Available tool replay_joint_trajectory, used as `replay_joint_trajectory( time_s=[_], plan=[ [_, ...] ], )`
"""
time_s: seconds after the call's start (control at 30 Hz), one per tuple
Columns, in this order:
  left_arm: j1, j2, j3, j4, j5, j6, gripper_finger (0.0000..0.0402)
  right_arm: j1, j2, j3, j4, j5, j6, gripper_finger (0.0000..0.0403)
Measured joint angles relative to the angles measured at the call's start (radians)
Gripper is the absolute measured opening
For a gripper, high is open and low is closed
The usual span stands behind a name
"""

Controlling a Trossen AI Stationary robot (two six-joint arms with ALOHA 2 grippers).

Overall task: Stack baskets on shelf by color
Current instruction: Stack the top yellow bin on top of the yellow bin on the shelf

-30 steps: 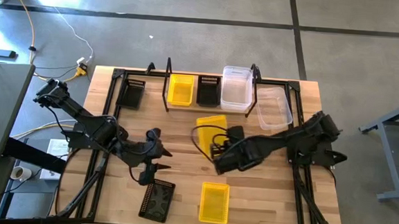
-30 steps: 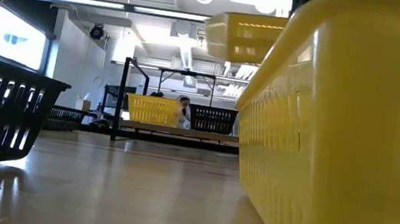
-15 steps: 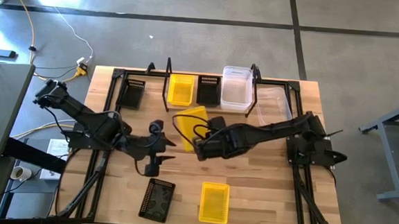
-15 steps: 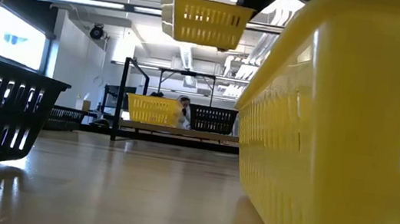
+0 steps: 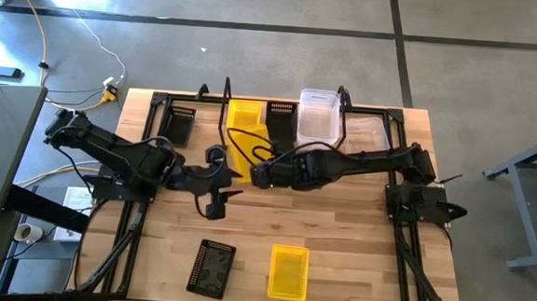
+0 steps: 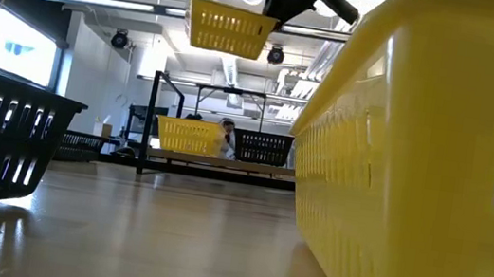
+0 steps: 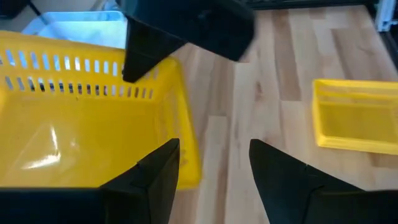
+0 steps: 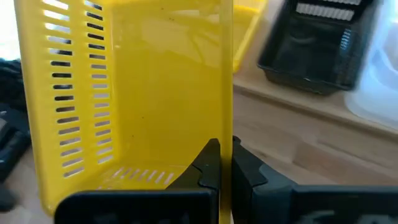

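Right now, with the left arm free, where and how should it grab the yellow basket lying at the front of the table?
Take the yellow basket by one long rim wall, coming straight down from above. It sits upright with its mouth open, so one of the left gripper's open fingers can slip inside while the other stays outside. Its side away from the black basket probably has more room.

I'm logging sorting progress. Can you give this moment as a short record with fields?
held basket: yellow basket, lifted, clamped by right gripper
left gripper: open, empty, beside the held basket
shelf: one yellow, one black, one clear basket
table front: black basket, yellow basket
beside shelf: black basket, clear basket
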Motion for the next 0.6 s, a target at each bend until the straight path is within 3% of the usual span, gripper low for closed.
replay_joint_trajectory(
  time_s=[0.6],
  plan=[
    [0.091,0.029,0.001,-0.052,-0.002,0.086,0.0186,-0.049,0.000,0.000,0.105,-0.017,-0.109,0.0000]
  ],
)
